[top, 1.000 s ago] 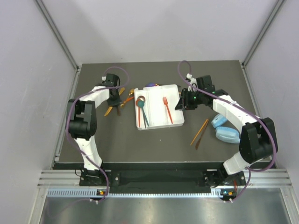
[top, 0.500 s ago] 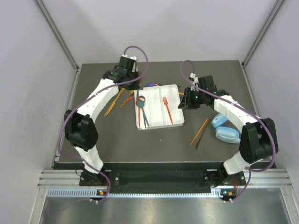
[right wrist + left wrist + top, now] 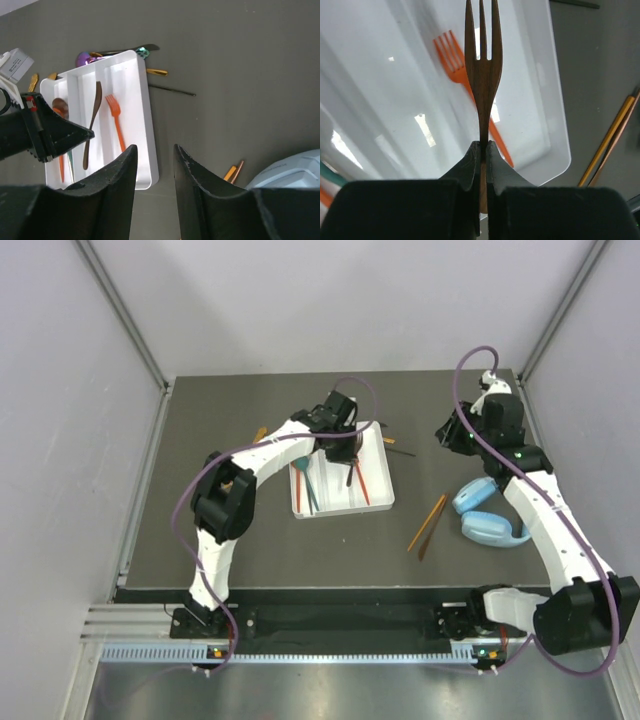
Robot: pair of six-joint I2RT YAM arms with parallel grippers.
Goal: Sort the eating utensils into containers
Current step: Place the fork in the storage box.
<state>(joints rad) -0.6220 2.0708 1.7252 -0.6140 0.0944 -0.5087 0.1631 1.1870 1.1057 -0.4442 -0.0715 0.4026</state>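
My left end effector (image 3: 482,150) is clenched on a brown fork (image 3: 483,75), tines over the white tray (image 3: 345,508) beside an orange fork (image 3: 451,55). My right end effector (image 3: 155,155) hangs released, well right of the tray's rim, above bare surface (image 3: 425,390).

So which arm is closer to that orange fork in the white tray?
Left. The left gripper hangs directly above the orange fork, shut on a brown fork; the right gripper, open, sits off the white tray's right side.
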